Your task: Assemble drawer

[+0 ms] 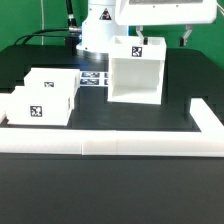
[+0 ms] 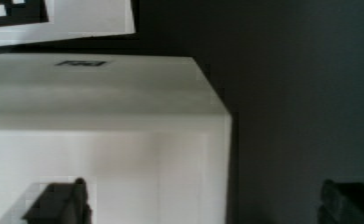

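The tall white casing (image 1: 135, 72) stands upright at the middle of the black table, its open face toward the front, with a square tag on top. Two smaller white trays (image 1: 50, 85) (image 1: 38, 106) with tags sit one behind the other at the exterior view's left. My gripper (image 1: 165, 38) hangs just above the casing's far right top edge, open and empty. In the wrist view the casing (image 2: 99, 120) fills most of the frame, and my gripper (image 2: 205, 205) straddles its edge, with one dark fingertip (image 2: 54, 200) over it and the other over the black table.
The marker board (image 1: 95, 78) lies flat between the trays and the casing; it also shows in the wrist view (image 2: 37, 15). A long low white border rail (image 1: 110, 148) runs along the front and the right side. The robot base (image 1: 100, 30) stands behind.
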Controlling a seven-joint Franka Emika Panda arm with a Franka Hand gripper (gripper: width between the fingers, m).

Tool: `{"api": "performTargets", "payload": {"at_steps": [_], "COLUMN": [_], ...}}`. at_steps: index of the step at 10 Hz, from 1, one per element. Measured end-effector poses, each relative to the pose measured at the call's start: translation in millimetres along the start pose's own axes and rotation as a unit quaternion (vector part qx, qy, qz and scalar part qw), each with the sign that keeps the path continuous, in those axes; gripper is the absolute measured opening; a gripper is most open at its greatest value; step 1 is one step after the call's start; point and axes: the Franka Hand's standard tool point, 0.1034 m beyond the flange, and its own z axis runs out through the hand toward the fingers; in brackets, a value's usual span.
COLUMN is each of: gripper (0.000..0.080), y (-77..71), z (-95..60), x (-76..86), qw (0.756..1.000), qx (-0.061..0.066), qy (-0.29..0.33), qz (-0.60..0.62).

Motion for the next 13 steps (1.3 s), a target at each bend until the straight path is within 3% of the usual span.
{"api": "performTargets", "payload": {"at_steps": [4, 5, 6, 12, 13], "gripper": [0.0105, 0.0105, 0.0036, 0.0037, 0.0037], "y": [0.4, 0.4, 0.3, 0.4, 0.6], "z": [1.2, 1.2, 1.0, 0.9, -0.5], "x": [-0.2, -0.2, 0.0, 1.2, 16.1], "qw": [1.000, 1.000, 1.000, 1.000, 1.000], "qx": [0.000, 0.000, 0.000, 0.001, 0.004], "qy": [0.000, 0.000, 0.000, 0.000, 0.000], "qz": [0.001, 0.001, 0.001, -0.001, -0.024]}}
